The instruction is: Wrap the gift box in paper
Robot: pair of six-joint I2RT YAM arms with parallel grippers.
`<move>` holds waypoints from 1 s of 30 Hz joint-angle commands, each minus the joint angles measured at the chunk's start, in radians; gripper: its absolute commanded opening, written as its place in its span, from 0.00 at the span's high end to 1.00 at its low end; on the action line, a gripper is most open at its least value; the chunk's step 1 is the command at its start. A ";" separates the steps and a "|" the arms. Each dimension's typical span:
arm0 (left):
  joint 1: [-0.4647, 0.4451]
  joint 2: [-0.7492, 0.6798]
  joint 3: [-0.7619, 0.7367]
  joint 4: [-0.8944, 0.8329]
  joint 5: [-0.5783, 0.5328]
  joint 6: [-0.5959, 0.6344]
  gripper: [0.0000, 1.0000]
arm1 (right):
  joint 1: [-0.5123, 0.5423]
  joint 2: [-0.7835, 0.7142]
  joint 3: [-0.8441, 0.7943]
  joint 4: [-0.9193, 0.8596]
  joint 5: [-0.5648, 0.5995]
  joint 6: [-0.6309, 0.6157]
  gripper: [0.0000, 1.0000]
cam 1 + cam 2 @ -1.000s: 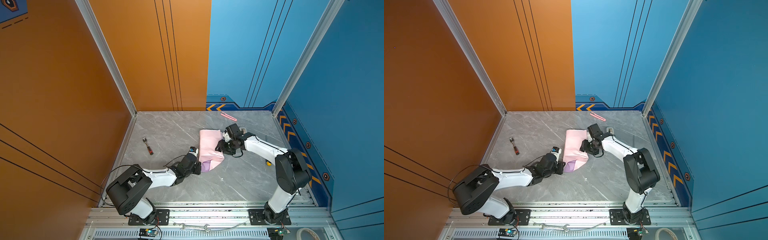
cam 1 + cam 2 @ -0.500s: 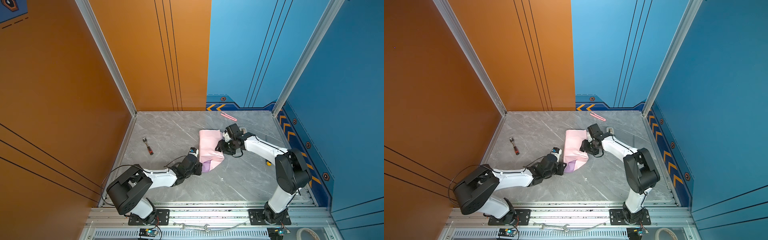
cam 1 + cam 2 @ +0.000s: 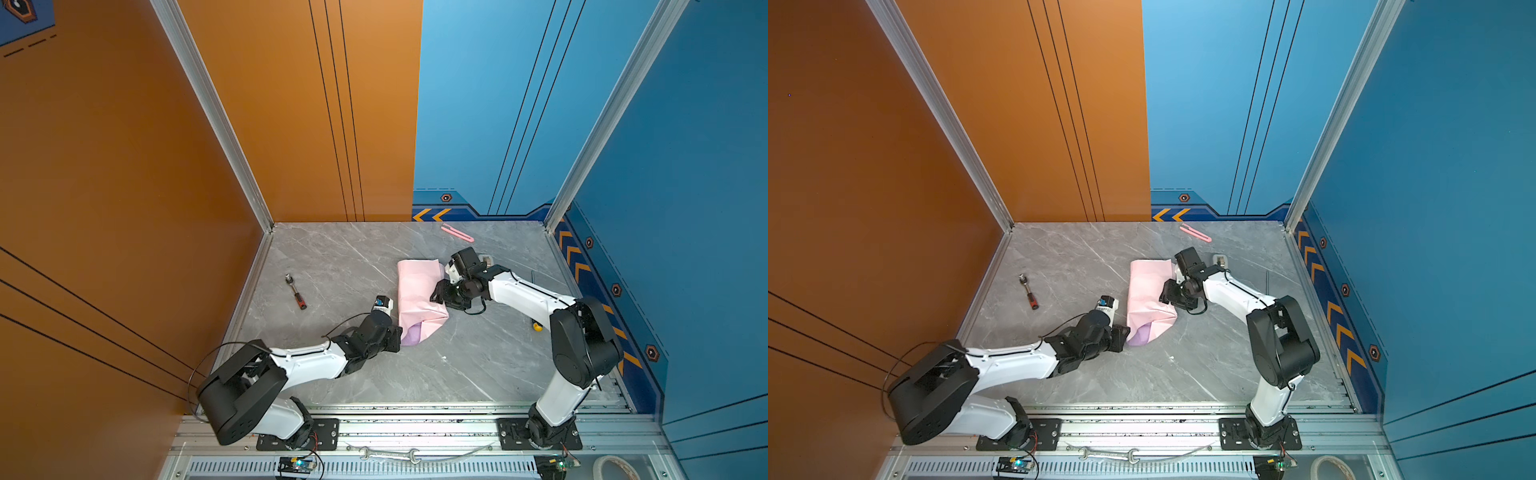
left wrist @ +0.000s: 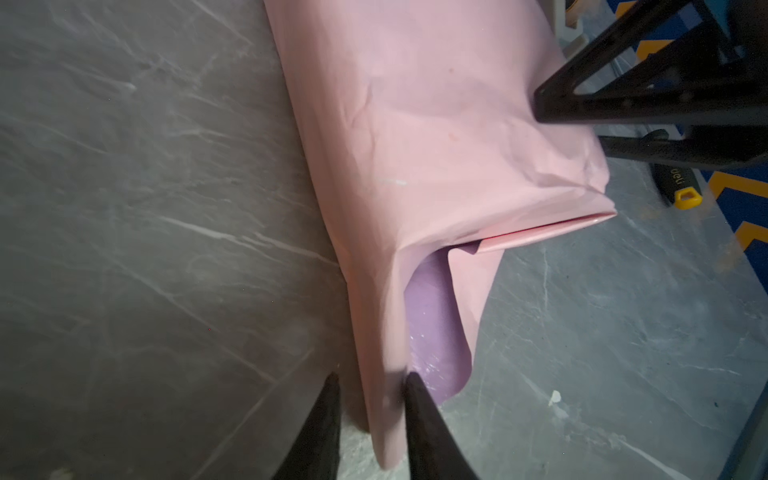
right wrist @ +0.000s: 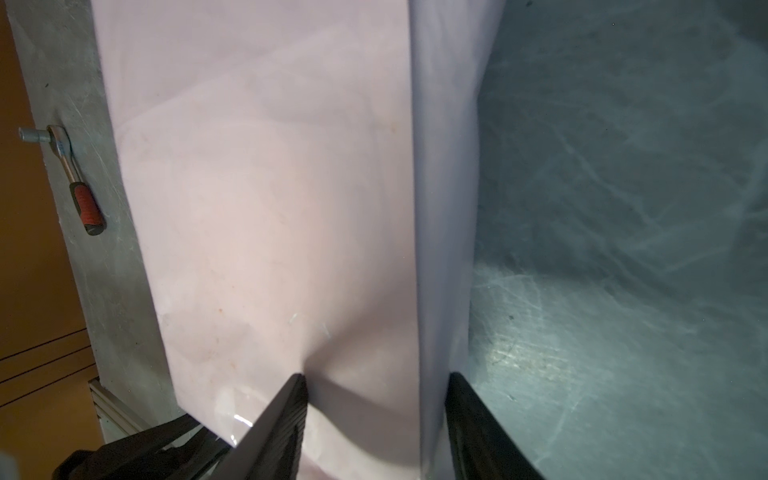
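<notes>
The grey marble table point(image 3: 332, 257) fills the lower half of both top views. Just right of its middle lies the paper point(image 3: 417, 291), folded pink side out into a long bundle, with a lilac flap point(image 4: 432, 324) showing at the end nearer the bottom of the frame. The gift box is not seen anywhere (whether it sits inside the bundle cannot be told).

The right gripper point(image 3: 438, 293) reaches in from the right onto the bundle's right edge. Its jaws stand about half apart, closed across the fold: one finger point(image 5: 291, 399) dents the top face and the other point(image 5: 461, 399) bears on the side.

The left gripper point(image 4: 370, 378) comes from the lower left to the bundle's near end. Its jaws are a little apart around the loose paper edge, one finger point(image 4: 419, 415) touching it and the other just clear.

A red-handled ratchet point(image 3: 296, 291) lies well to the left, and a pink cutter point(image 3: 457, 232) by the back wall
</notes>
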 commanded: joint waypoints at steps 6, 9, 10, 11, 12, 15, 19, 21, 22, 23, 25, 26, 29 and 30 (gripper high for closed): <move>0.036 -0.003 -0.021 -0.070 -0.042 -0.014 0.79 | 0.008 0.020 -0.008 -0.003 0.016 0.001 0.44; 0.033 0.061 0.024 -0.063 0.023 0.017 0.82 | 0.008 0.018 -0.010 -0.003 0.019 0.001 0.44; 0.030 0.076 0.037 -0.061 0.040 0.028 0.83 | 0.008 0.017 -0.011 -0.003 0.021 0.002 0.44; 0.029 0.091 0.052 -0.055 0.058 0.038 0.83 | 0.008 0.017 -0.011 -0.003 0.020 0.001 0.44; 0.026 0.102 0.060 -0.048 0.072 0.046 0.84 | 0.009 0.016 -0.012 -0.003 0.021 0.002 0.44; 0.022 0.139 0.084 -0.016 0.107 0.064 0.84 | 0.010 0.014 -0.015 0.000 0.022 0.003 0.44; 0.021 0.181 0.126 0.004 0.135 0.088 0.86 | 0.013 0.015 -0.014 0.005 0.020 0.003 0.44; 0.019 0.198 0.148 0.007 0.144 0.098 0.86 | 0.013 0.015 -0.014 0.005 0.018 0.004 0.44; 0.018 0.206 0.155 0.009 0.148 0.101 0.86 | 0.014 0.015 -0.014 0.006 0.018 0.004 0.44; 0.019 0.215 0.160 0.017 0.150 0.102 0.87 | 0.014 0.015 -0.015 0.007 0.019 0.004 0.44; 0.017 0.230 0.165 0.027 0.151 0.104 0.87 | 0.014 0.016 -0.016 0.007 0.019 0.004 0.44; 0.017 0.239 0.169 0.031 0.148 0.104 0.87 | 0.014 0.016 -0.016 0.008 0.019 0.004 0.44; 0.018 0.265 0.171 0.064 0.145 0.102 0.86 | 0.016 0.015 -0.016 0.009 0.019 0.005 0.44; 0.018 0.272 0.173 0.071 0.144 0.104 0.86 | 0.016 0.015 -0.015 0.009 0.019 0.004 0.44</move>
